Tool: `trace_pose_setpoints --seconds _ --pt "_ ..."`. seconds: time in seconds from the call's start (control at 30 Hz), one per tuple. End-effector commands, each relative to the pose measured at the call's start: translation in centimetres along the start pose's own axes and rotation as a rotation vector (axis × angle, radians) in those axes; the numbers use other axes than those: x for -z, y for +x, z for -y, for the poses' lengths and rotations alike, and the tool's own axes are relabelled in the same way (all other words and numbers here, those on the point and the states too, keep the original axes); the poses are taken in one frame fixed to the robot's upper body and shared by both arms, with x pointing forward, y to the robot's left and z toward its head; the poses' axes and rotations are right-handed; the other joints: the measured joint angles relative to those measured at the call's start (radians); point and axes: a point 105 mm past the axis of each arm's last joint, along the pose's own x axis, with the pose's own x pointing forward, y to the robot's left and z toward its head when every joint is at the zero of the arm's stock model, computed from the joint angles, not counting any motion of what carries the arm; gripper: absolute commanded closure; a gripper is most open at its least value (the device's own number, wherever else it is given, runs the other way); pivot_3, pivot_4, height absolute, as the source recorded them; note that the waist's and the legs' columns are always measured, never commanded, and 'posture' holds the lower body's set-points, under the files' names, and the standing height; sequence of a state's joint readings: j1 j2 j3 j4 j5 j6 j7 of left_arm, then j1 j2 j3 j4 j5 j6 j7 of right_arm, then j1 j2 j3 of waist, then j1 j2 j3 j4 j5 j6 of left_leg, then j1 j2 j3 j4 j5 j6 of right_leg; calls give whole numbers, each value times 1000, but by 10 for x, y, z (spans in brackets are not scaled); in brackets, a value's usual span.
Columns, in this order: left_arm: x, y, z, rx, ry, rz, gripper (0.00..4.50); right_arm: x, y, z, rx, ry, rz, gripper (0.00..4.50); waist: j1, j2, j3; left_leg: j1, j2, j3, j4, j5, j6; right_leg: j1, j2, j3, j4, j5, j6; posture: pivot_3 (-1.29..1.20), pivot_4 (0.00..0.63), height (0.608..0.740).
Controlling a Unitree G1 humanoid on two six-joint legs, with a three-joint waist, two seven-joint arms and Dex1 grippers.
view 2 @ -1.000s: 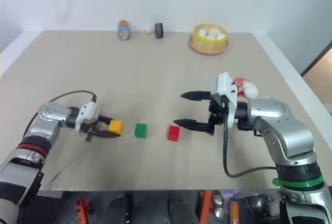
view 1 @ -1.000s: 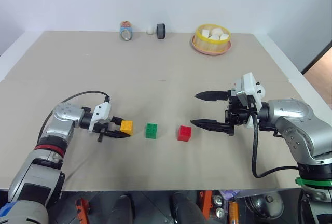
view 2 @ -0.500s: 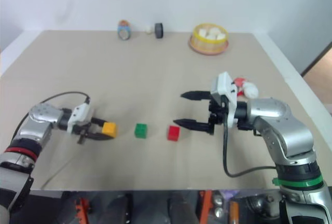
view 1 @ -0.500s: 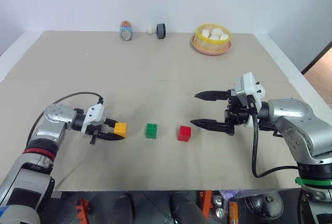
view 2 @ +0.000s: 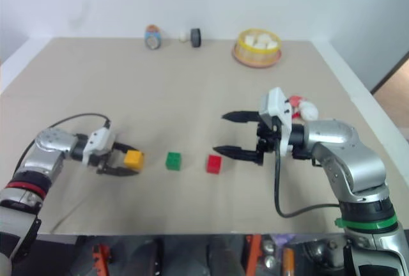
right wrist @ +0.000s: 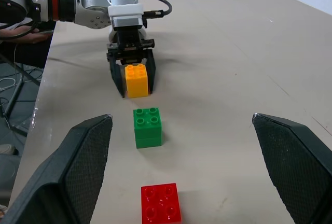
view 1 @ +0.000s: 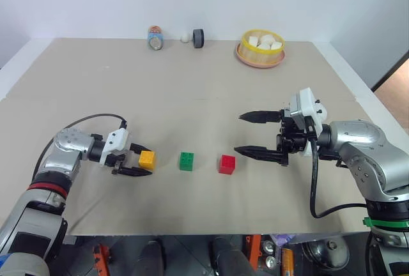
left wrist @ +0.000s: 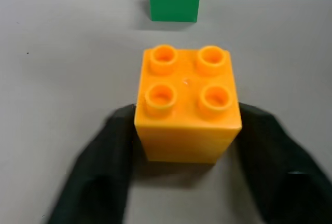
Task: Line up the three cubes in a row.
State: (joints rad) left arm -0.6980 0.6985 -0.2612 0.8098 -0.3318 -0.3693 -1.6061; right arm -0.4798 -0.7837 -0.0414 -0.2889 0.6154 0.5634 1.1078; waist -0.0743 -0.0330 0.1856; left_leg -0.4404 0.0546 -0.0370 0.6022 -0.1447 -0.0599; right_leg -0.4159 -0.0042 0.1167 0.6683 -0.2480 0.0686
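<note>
Your left pincer (view 1: pixel 142 161), at the lower left of the left eye view, has its two black fingers parted on either side of the orange-yellow cube (view 1: pixel 147 158). In the left wrist view a narrow gap seems to show between each finger and the cube's side, so read the pincer as open around the cube, not clamped on it. The cube sits flat on the tabletop (view 1: pixel 204 91), studs up.

To its right in the left eye view stand the green cube (view 1: pixel 186 161) and then the red cube (view 1: pixel 226 164), each apart from its neighbour with roughly like gaps between them. The three already form a near-straight row across the lower middle of the frame, which suggests the orange-yellow cube sits where it does to complete the line.

Your right pincer (view 1: pixel 259 134) hangs right of centre, above and to the right of the red cube, jaws wide apart and holding nothing. Judged from this, it is parked clear of the row.

Along the far edge of the tabletop sit a small tin (view 1: pixel 154 38), a dark roll (view 1: pixel 199 38) and a yellow basket (view 1: pixel 260 55) of white lumps. No lettering or brand can be read on any of them, nor on the cubes.
</note>
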Motion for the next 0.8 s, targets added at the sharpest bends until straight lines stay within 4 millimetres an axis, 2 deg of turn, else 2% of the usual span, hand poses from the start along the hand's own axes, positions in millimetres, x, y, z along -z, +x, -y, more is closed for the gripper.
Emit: trace_pose_setpoints --seconds 0.03,0.23,0.33,0.57,0.67,0.8 --pt "-3 0 -3 -14 11 18 140 -9 -3 1 11 -39 18 0 1 0 0 0 0 0 0 0 0 0 0 0 0 0 0 0 150 740" --pt "-4 2 -2 -13 23 22 63 -10 -3 2 11 -38 24 0 1 0 0 0 0 0 0 0 0 0 0 0 0 0 0 0 150 740" --pt "-7 -8 -2 -39 11 30 63 -10 -2 3 10 -38 27 0 0 0 0 0 0 0 0 0 0 0 0 0 0 0 0 0 150 740" --pt "-7 -49 12 -112 -31 -21 63 -12 -1 7 -4 -41 30 0 -3 0 0 1 3 0 0 0 0 -1 2 0 2 0 -2 0 150 740" --pt "-7 -78 9 -243 -42 -46 63 -13 -1 9 -8 -45 32 0 -2 0 0 1 3 0 0 0 0 -2 2 0 4 -2 -4 0 150 740" --pt "-11 -103 6 -387 -7 -67 63 -12 -4 14 8 -54 22 0 -2 0 0 1 3 1 1 0 0 -2 2 0 5 -3 -7 0 150 740"
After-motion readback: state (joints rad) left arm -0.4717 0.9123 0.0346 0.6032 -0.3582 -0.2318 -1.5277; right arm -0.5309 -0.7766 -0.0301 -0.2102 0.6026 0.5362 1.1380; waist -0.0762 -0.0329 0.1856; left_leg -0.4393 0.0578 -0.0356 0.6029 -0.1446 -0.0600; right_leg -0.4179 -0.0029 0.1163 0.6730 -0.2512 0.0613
